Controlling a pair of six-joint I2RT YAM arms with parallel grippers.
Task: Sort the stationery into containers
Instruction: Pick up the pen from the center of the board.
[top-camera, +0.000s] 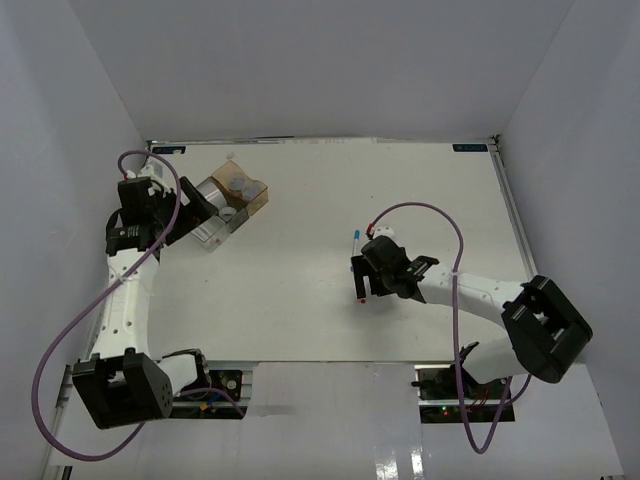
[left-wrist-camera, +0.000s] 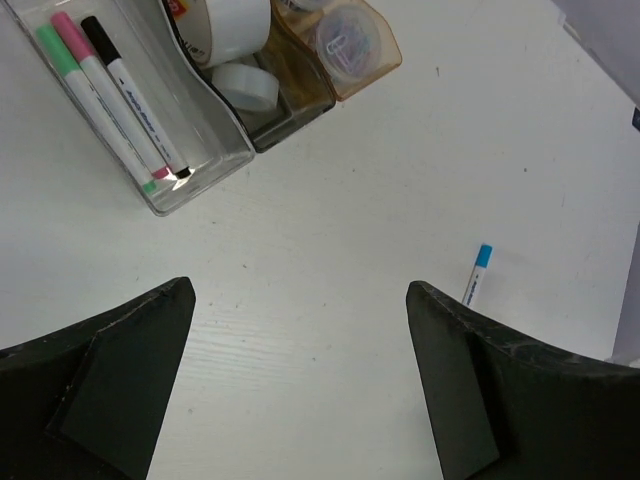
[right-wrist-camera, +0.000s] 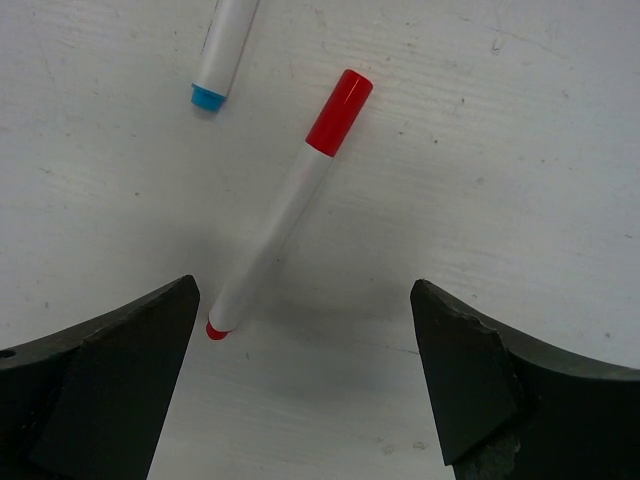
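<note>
The containers (top-camera: 228, 200) stand at the table's far left. In the left wrist view, a long clear box (left-wrist-camera: 205, 150) holds the green-capped (left-wrist-camera: 85, 110), pink-capped (left-wrist-camera: 105, 95) and black-capped (left-wrist-camera: 135, 95) markers. Beside it are a white tape ring (left-wrist-camera: 235, 25), a small clear tape roll (left-wrist-camera: 248, 87) in the amber box, and a round tub (left-wrist-camera: 345, 35). My left gripper (left-wrist-camera: 300, 290) hangs open and empty over bare table, just short of the boxes. My right gripper (right-wrist-camera: 305, 290) is open over the tail of the red-capped marker (right-wrist-camera: 285, 225). The blue-capped marker (right-wrist-camera: 222, 50) lies just beyond.
White walls close in the table on the left, back and right. A purple cable (top-camera: 440, 215) loops over each arm. The blue-capped marker (top-camera: 356, 240) lies near mid-table, partly under my right gripper (top-camera: 362, 280).
</note>
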